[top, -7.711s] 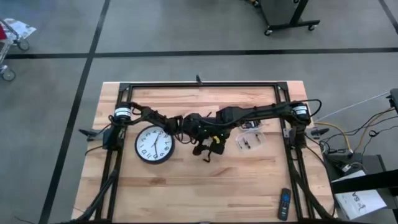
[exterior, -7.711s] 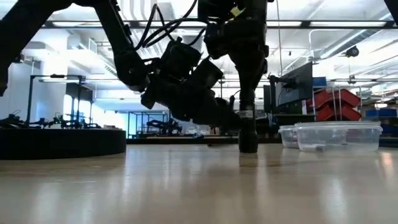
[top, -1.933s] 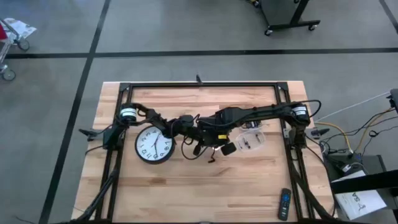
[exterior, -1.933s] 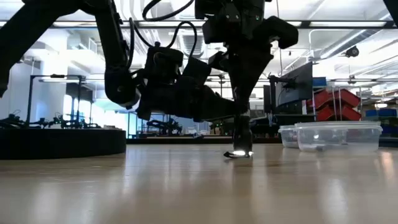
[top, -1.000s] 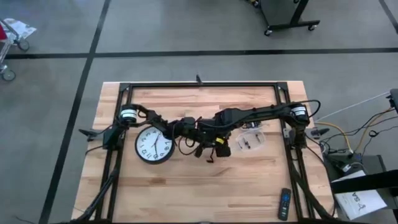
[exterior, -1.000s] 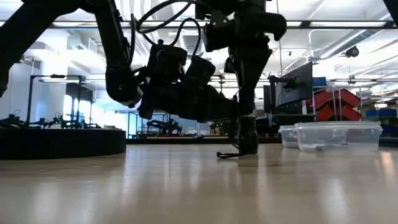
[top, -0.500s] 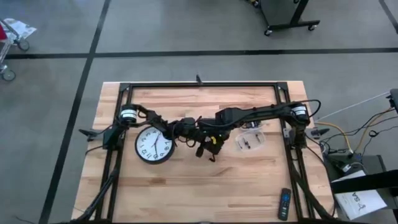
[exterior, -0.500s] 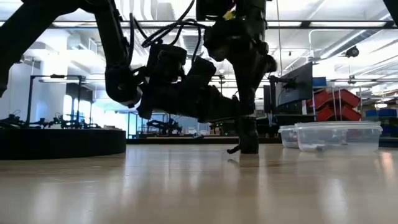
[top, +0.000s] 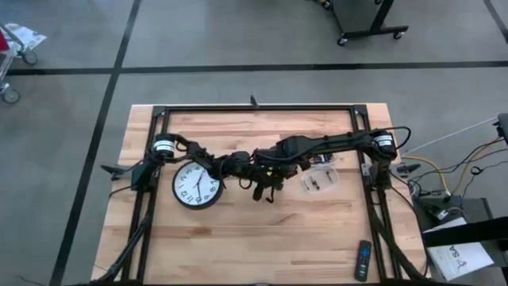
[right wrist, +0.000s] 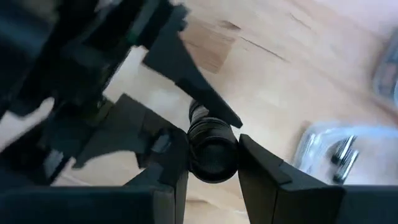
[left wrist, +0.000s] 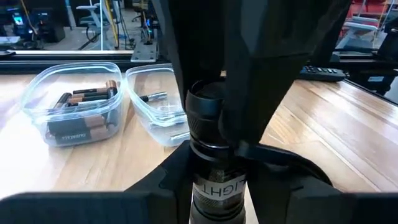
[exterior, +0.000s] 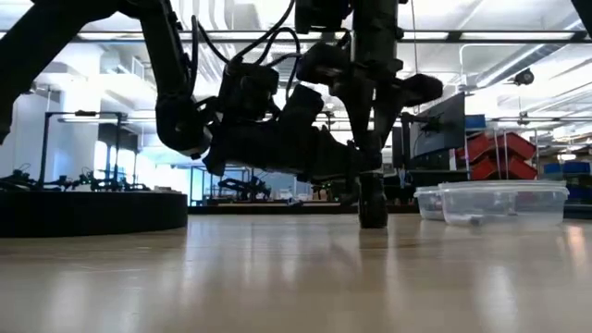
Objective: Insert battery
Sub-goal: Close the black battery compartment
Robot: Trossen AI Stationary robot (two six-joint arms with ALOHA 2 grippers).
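Mid-table, beside the wall clock, both arms meet over a black flashlight, ribbed, standing upright. The left gripper clamps its lettered body; the right gripper clenches the top end.

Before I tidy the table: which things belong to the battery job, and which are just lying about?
In the job: flashlight, held by the left gripper and right gripper; tub of batteries; second tub.
Lying about: wall clock; remote control.
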